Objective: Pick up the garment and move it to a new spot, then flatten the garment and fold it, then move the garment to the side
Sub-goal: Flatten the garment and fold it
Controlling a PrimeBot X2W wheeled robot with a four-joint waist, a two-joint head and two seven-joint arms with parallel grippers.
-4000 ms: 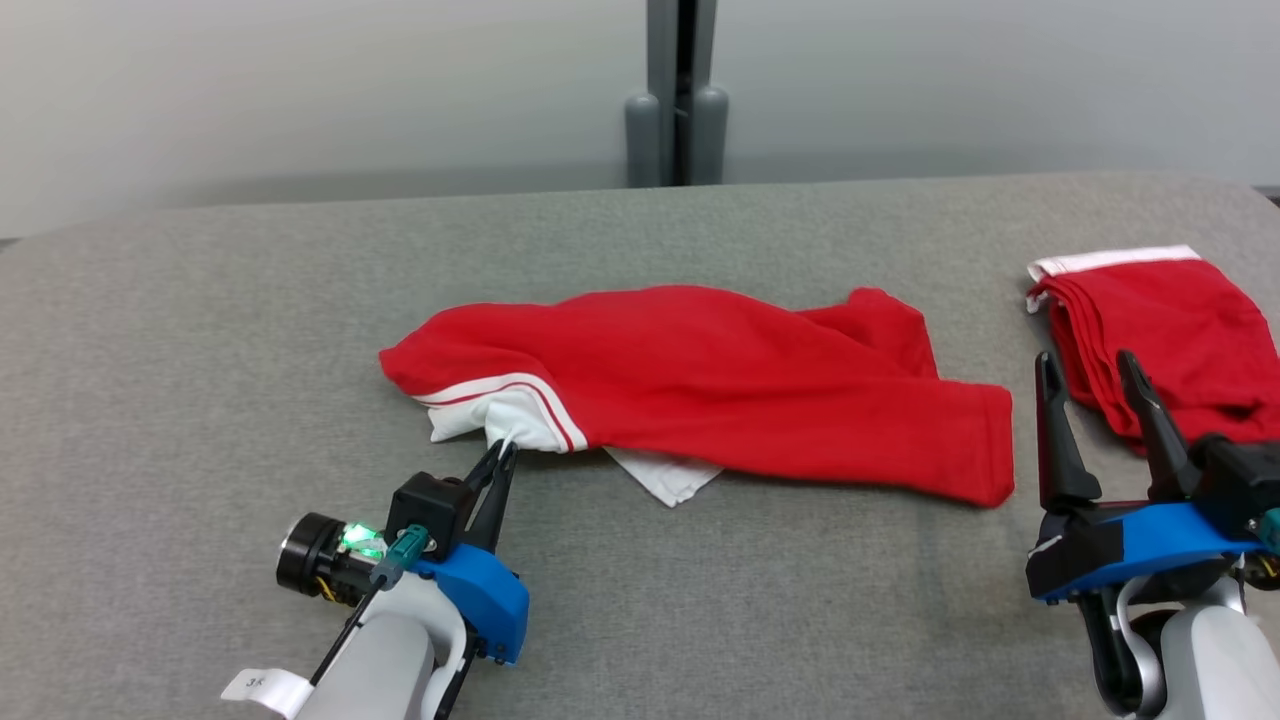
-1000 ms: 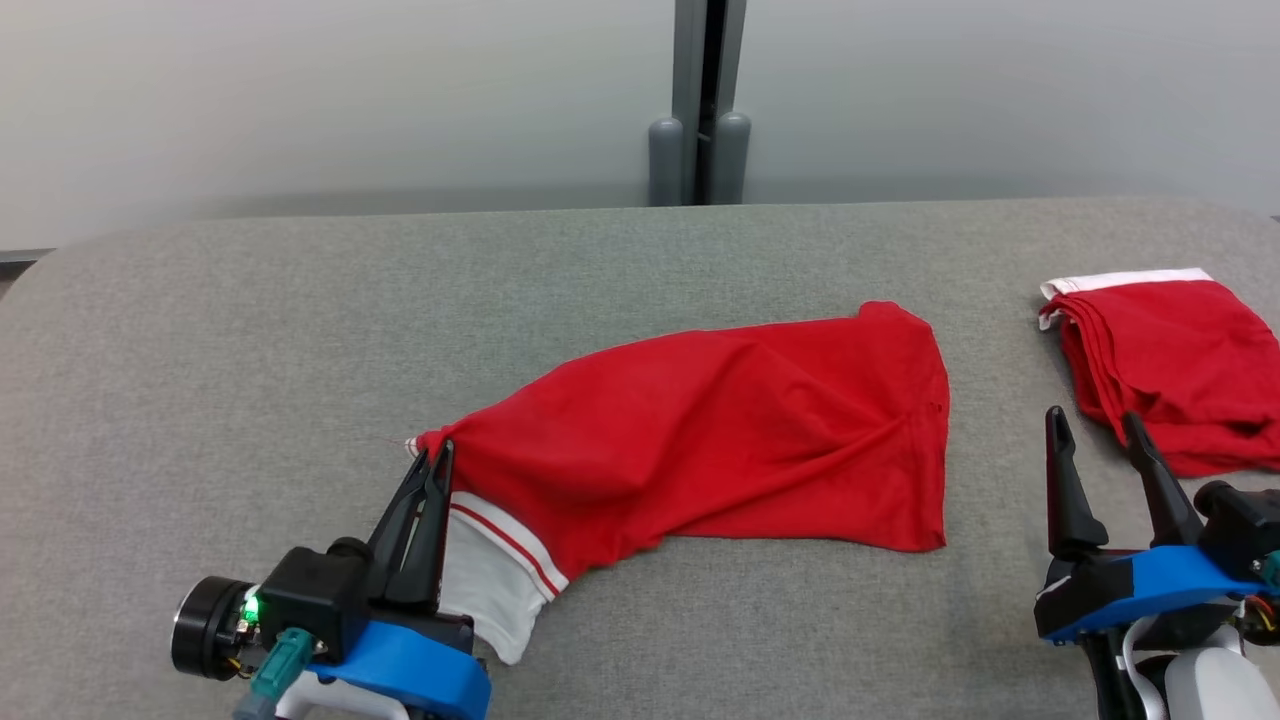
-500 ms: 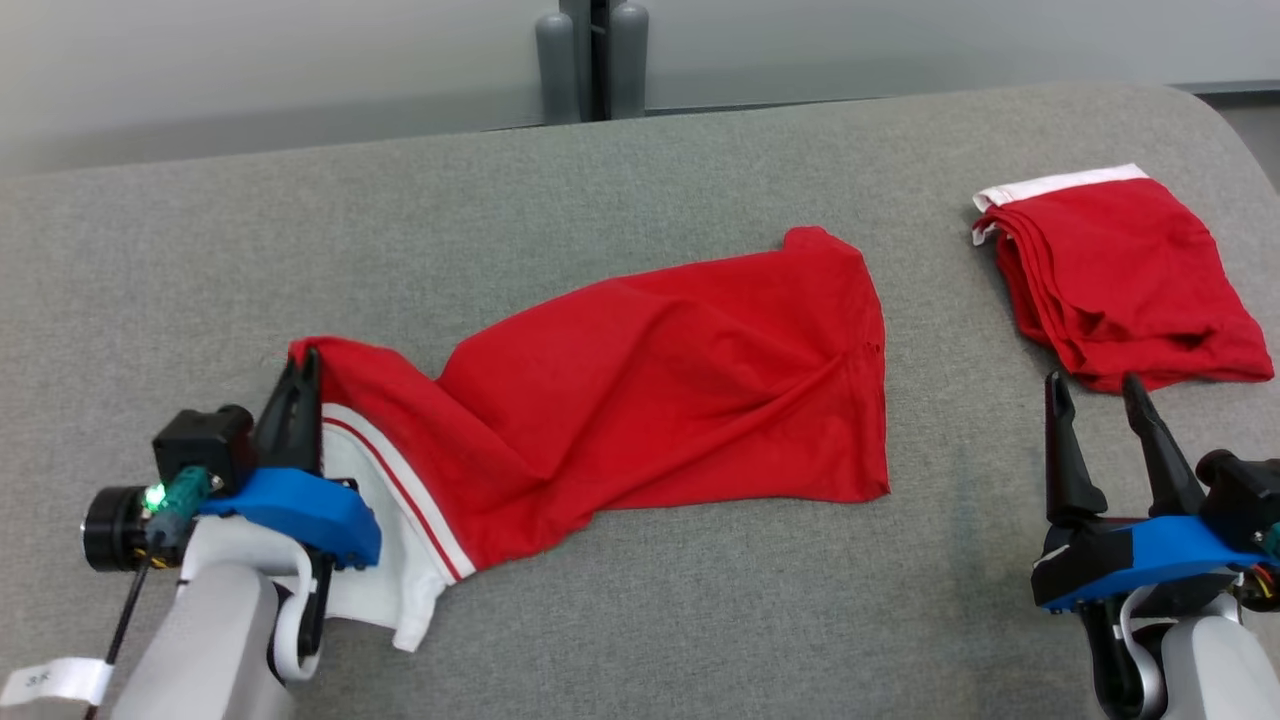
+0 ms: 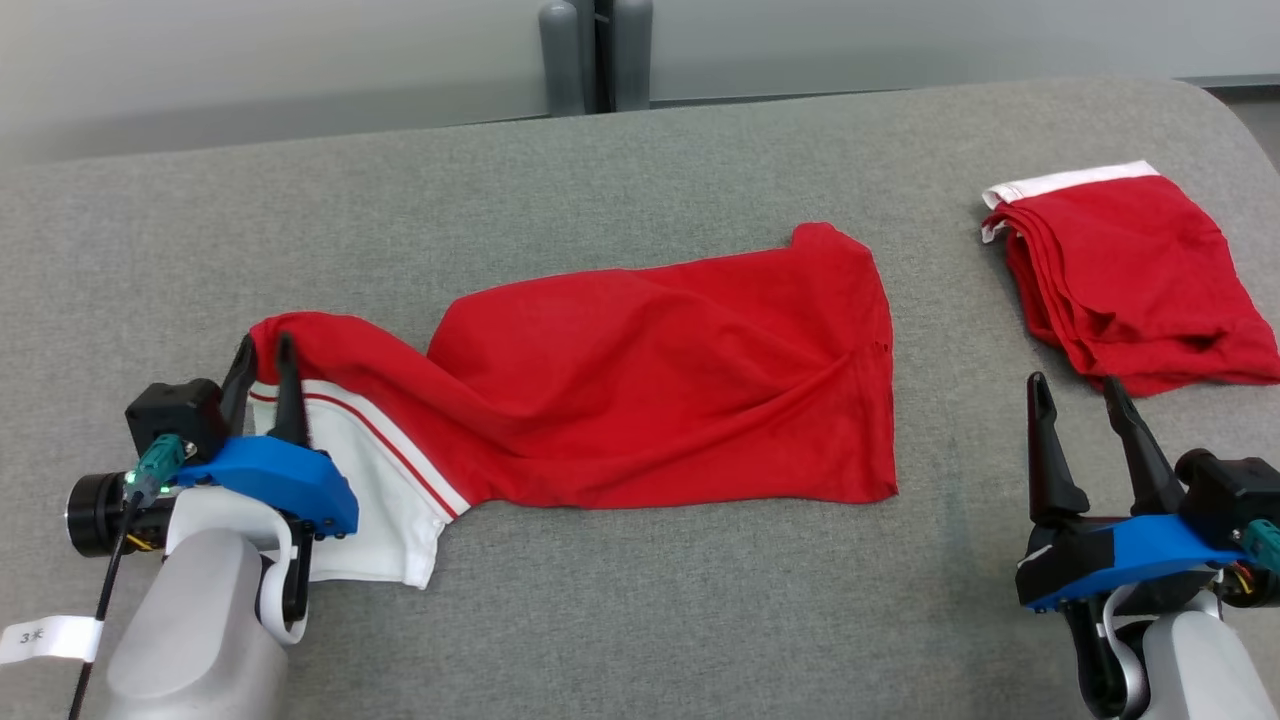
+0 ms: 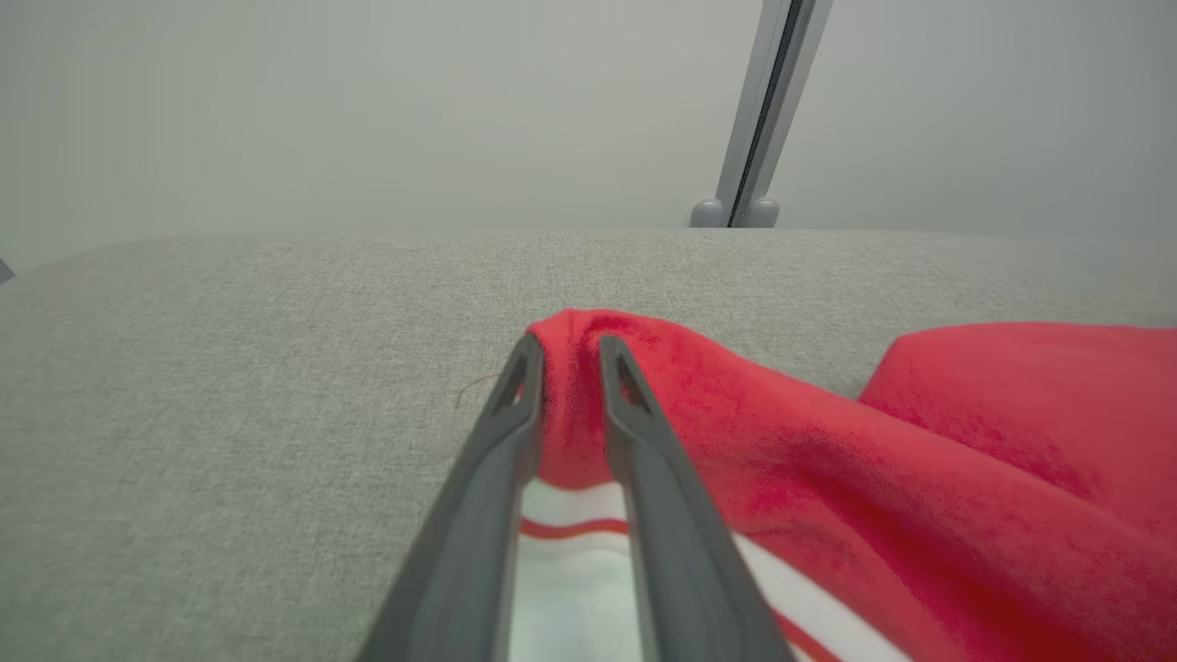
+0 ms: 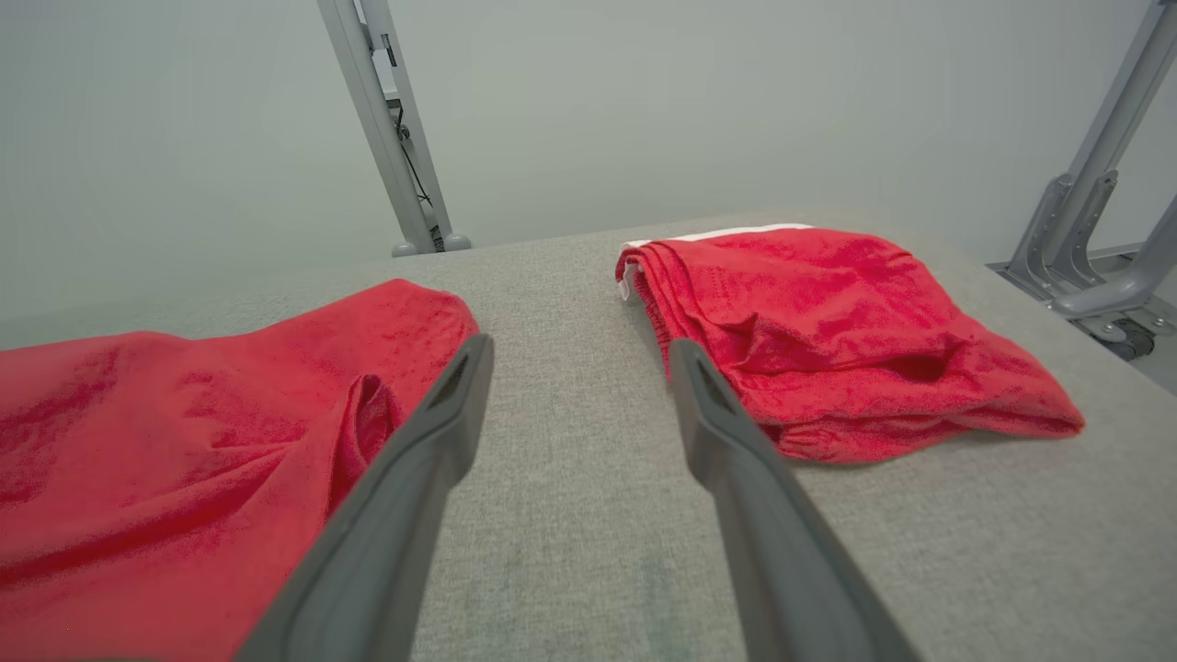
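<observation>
Garment (image 4: 660,390): soft red knit with a white waistband (image 4: 375,510) carrying a thin red stripe. It lies creased and roughly oblong across the middle of the grey, felt-like worktop (image 4: 640,610), its left corner drawn up into a ridge. Left hand (image 4: 263,348) sits low at that corner, fingers narrowly parted with the ridge between them and touching both; whether it clamps the cloth cannot be told. Right hand (image 4: 1072,385) hovers open, fingers spread, between the garment's right edge and a folded red pile (image 4: 1120,270).
</observation>
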